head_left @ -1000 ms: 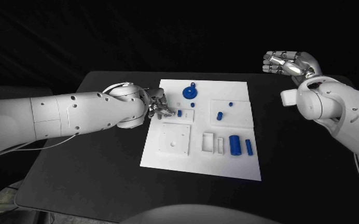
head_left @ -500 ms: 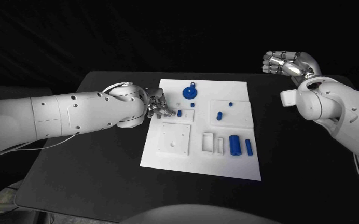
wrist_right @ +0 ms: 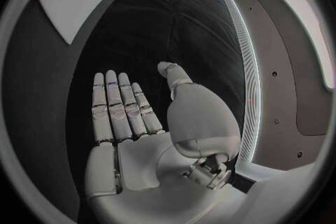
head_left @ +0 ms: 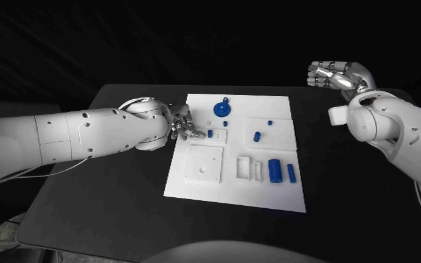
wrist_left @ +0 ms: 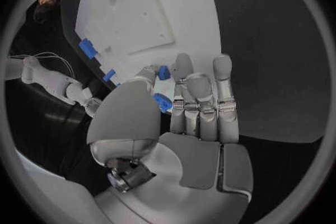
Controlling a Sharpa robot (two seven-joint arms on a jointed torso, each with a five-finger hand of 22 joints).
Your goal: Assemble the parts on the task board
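The white task board (head_left: 263,187) lies mid-table. My left hand (head_left: 187,126) is at the board's left edge. Its thumb (wrist_left: 145,75) and a fingertip (wrist_left: 183,63) are just left of a small blue peg (head_left: 210,133) (wrist_left: 163,73); they do not grip it. A round blue part (head_left: 222,108) sits at the board's far end, with small blue pieces (head_left: 257,136) near the middle. Two blue cylinders (head_left: 275,170) lie at the near right. My right hand (head_left: 337,75) (wrist_right: 122,106) hangs off the board at the far right, fingers straight, holding nothing.
A square white plate with holes (head_left: 204,162) (wrist_left: 140,11) sits on the board just in front of my left hand. Two narrow rectangular slots (head_left: 244,166) lie beside the cylinders. Black table (head_left: 105,202) surrounds the board.
My left hand's fingers have crept slightly away from the small blue peg. The right hand and the parts have stayed put.
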